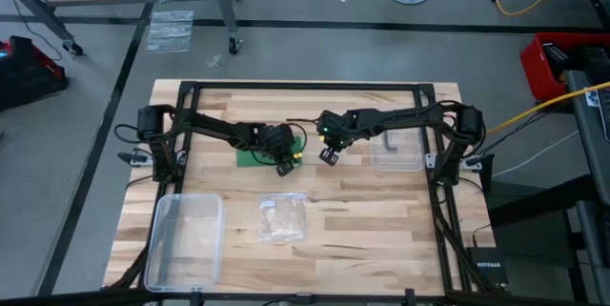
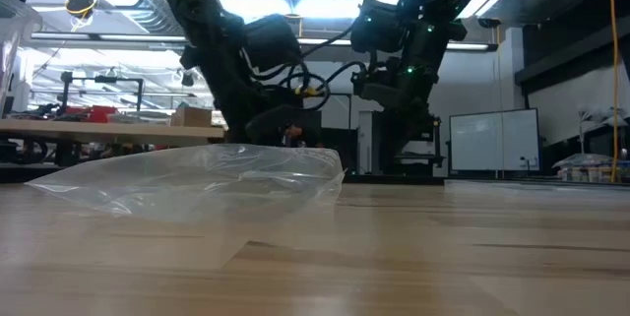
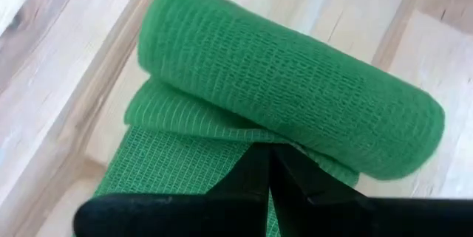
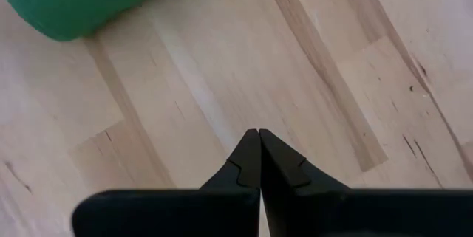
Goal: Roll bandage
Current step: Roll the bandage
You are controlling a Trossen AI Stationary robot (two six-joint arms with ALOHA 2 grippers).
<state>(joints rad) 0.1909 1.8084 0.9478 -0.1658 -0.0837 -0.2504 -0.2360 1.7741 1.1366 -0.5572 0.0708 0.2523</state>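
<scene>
**Green bandage partly rolled on the counter, both grippers closed and empty**

Bandage (image 3: 295,89) lying on the wooden counter (image 1: 362,230), bright green, its rolled part a fat cylinder with a flat unrolled tail running out from under it; seen from above as a green patch (image 1: 254,156) left of centre, toward the far half of the counter, partly hidden beneath the left arm; one rounded green end (image 4: 74,1) also showing in the right wrist view.

Left gripper (image 3: 270,156) directly over the bandage, fingers pressed together with no gap, tips at the seam where roll meets flat tail; nothing pinched between them; from above, sitting at the right edge of the green patch (image 1: 284,165).

Right gripper (image 4: 257,135) just to the right of the left one, near the counter's middle (image 1: 329,156), fingers closed tight on nothing, above bare wood; bandage nearby but apart from it.

Farther out: a clear plastic lid or shallow tray (image 1: 396,151) to the right, under the right arm; a crinkly clear plastic bag (image 1: 282,217) nearer, about centre, filling the foreground of the low view (image 2: 226,173); a clear plastic box (image 1: 186,239) at the near left corner.
</scene>
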